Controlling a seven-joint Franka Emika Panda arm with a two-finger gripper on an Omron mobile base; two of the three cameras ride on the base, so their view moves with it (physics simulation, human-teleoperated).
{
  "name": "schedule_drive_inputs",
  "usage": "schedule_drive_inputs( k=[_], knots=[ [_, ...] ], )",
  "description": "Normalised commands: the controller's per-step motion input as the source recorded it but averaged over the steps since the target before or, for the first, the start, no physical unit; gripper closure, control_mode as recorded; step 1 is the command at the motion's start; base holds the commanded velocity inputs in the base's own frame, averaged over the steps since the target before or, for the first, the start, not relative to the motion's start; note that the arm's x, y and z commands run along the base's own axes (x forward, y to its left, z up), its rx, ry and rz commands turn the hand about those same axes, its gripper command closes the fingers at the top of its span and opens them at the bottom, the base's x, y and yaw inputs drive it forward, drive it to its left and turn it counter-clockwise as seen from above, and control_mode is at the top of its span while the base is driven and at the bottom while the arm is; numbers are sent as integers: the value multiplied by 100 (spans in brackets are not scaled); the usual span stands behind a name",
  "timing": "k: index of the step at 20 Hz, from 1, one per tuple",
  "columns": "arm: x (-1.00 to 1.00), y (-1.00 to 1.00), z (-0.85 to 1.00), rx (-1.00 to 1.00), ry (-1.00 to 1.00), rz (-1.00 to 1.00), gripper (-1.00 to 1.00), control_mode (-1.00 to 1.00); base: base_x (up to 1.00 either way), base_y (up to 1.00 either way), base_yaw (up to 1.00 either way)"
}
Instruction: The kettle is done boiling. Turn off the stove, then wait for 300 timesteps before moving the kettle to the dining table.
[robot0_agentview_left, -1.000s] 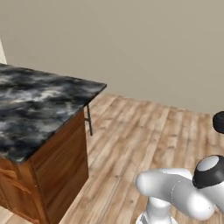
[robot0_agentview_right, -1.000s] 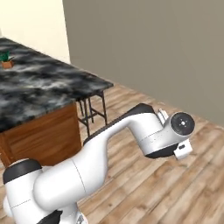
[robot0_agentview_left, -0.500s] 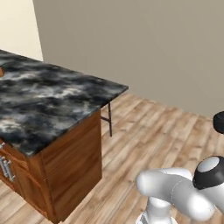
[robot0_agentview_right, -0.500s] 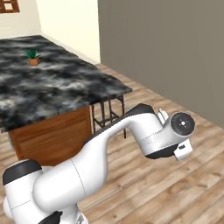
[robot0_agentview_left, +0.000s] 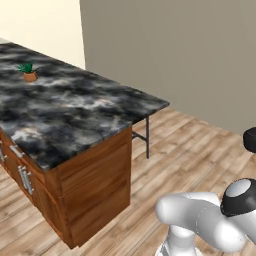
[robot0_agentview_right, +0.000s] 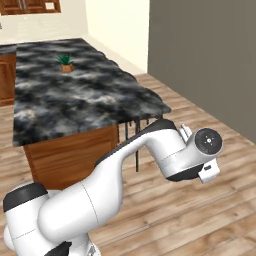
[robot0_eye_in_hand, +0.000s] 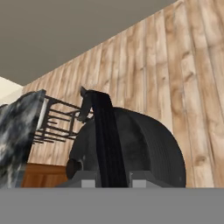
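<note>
While clamped on the kettle (robot0_eye_in_hand: 131, 144) handle, tool (robot0_eye_in_hand: 111, 181) over wood floor (robot0_eye_in_hand: 192, 87), dining table (robot0_agentview_left: 75, 110) beside.

My arm (robot0_agentview_right: 125, 170) is glossy white, built of fat rounded segments; the shoulder (robot0_agentview_right: 25, 196) wears a black cap; the far joint ends in a round dark grey disc (robot0_agentview_right: 208, 141) ringed in white, with a small white tab beneath; from the left I see another black-capped joint (robot0_agentview_left: 240, 196) on smooth white casing.
</note>
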Motion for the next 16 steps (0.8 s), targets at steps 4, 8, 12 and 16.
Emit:
schedule_drive_inputs(
  k=[4, 8, 12, 16],
  knots=[
    [0, 0, 0, 0, 0, 0, 100, 100, 18, -39, 34],
    [0, 0, 0, 0, 0, 0, 100, 100, 18, -42, 34],
    [0, 0, 0, 0, 0, 0, 100, 100, 17, -43, 35],
    [0, 0, 0, 0, 0, 0, 100, 100, 16, -45, 35]
  ],
)
